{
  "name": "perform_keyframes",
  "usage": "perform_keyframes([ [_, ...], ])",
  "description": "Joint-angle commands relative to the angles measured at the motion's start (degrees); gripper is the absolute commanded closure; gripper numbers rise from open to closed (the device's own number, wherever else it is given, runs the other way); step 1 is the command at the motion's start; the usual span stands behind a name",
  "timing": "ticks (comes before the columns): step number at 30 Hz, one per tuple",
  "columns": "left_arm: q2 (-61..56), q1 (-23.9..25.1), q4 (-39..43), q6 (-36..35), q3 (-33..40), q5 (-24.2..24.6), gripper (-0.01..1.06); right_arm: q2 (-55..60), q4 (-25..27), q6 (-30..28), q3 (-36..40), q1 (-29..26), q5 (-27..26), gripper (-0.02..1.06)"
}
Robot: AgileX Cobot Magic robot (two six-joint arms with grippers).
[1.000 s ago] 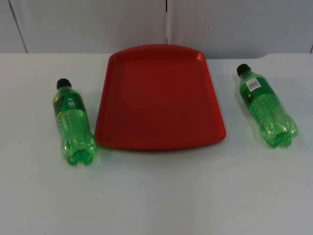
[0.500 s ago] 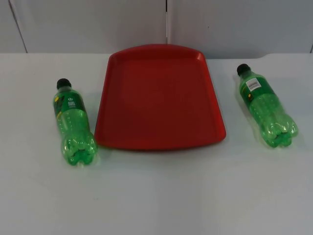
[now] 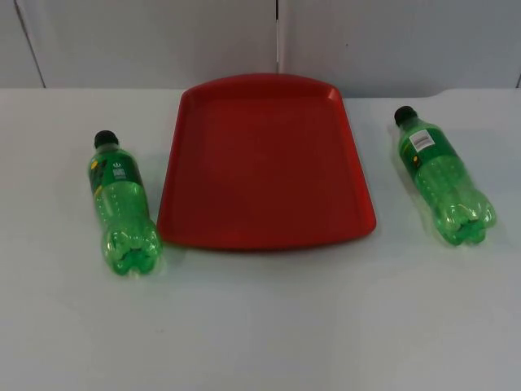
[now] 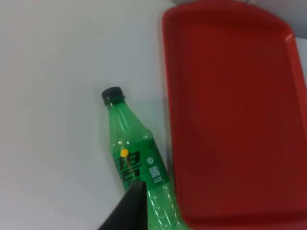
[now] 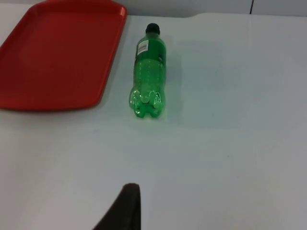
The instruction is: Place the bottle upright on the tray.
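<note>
The red tray sits empty at the centre of the white surface. 2 green bottles lie on their sides: the left bottle just beside the tray's left edge, well below the left tool's fingertip; the right bottle near the tray's right edge, well apart from the right tool's fingertip. Both tools are open.

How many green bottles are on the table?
2. One bottle lies on its side left of the red tray; the other bottle lies on its side right of it.
</note>
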Motion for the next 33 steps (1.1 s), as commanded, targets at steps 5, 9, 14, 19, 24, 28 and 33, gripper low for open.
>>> perform_keyframes([
  [5,4.4,-2.2,3.4,-7.2,-3.0,2.4,0.0,-0.2,0.3,-0.9,0.1,-0.2,-0.2,0.0],
  [9,8.9,-5.6,8.4,-13.3,-5.9,4.3,0.0,-0.2,0.3,-0.9,0.1,-0.2,-0.2,0.0],
  [14,14.1,-8.2,14.2,-18.5,-8.8,7.8,0.0,-0.2,0.3,-0.9,0.1,-0.2,-0.2,0.0],
  [19,21.4,-8.3,14.7,-18.6,-13.8,13.3,0.0,-0.2,0.3,-0.9,0.1,-0.2,-0.2,0.0],
  [24,25.4,-8.2,15.8,-19.1,-15.2,13.3,0.0,-0.2,0.3,-0.9,0.1,-0.2,-0.2,0.0],
  [28,29.1,-8.2,15.8,-20.5,-15.7,12.4,0.0,-0.2,0.3,-0.9,0.1,-0.2,-0.2,0.0],
  [33,32.7,-7.9,15.9,-21.1,-17.9,11.2,0.0,-0.2,0.3,-0.9,0.1,-0.2,-0.2,0.0],
])
